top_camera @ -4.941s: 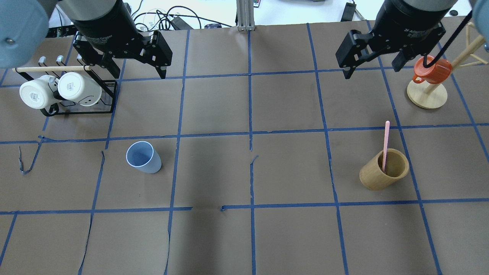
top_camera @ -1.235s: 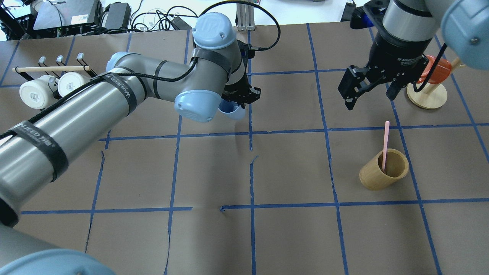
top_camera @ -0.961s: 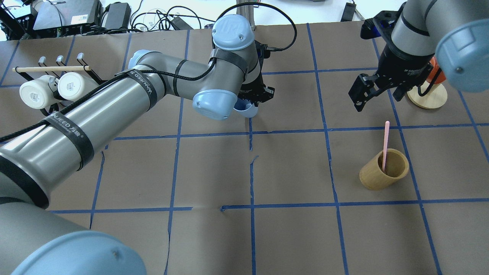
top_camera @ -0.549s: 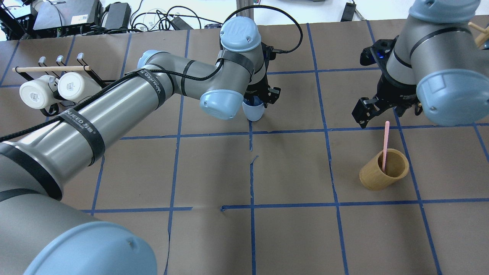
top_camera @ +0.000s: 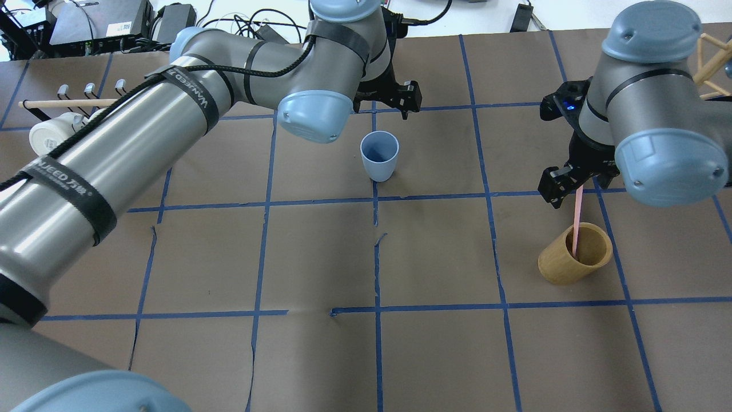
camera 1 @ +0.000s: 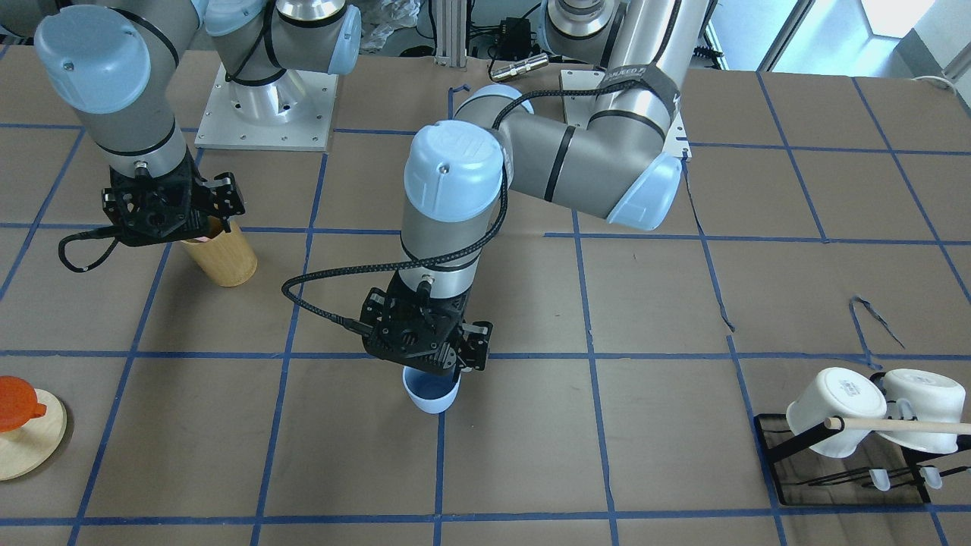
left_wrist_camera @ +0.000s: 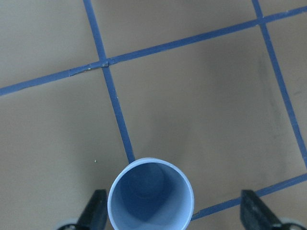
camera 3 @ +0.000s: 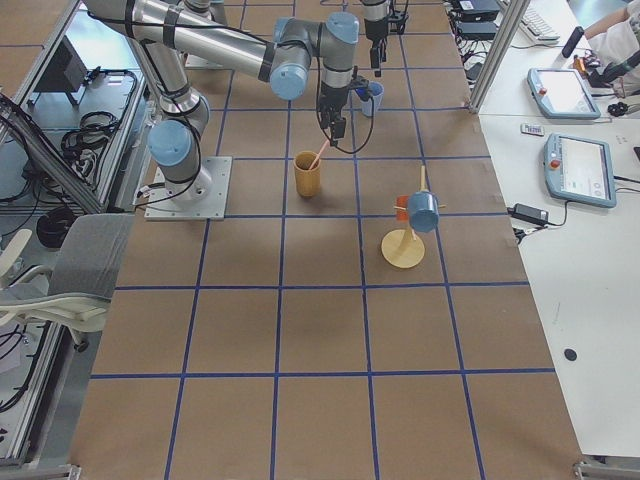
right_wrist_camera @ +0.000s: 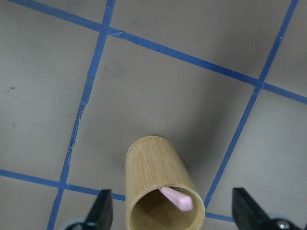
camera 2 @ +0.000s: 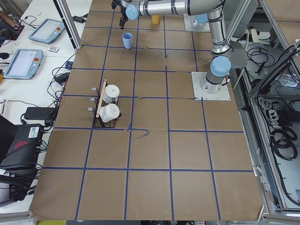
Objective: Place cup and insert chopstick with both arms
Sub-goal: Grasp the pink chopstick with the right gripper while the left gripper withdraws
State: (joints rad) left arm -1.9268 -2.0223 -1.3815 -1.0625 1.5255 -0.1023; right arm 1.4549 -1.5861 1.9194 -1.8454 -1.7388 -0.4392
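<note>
The light-blue cup [top_camera: 379, 155] stands upright and alone on the brown paper near the table's middle. My left gripper [left_wrist_camera: 175, 215] is open and hovers above it, its fingers [left_wrist_camera: 96, 211] on either side of the rim without touching. The cup also shows below the gripper in the front view [camera 1: 431, 394]. One pink chopstick [top_camera: 577, 220] leans in a tan wooden cylinder [top_camera: 572, 257]. My right gripper [right_wrist_camera: 175, 211] is open straight over the cylinder, with the stick's pink top [right_wrist_camera: 177, 199] between its fingers and not clamped.
A black rack with two white mugs [camera 1: 850, 413] and a pale wooden rod [camera 1: 903, 426] stands at my far left. An orange mug on a round wooden stand [camera 1: 23, 440] is at my far right. Blue tape lines cross the brown table cover.
My left gripper has let go of the cup and risen, drawing back toward the table's far side; the cup stays standing. My right gripper has moved down over the chopstick's top.
</note>
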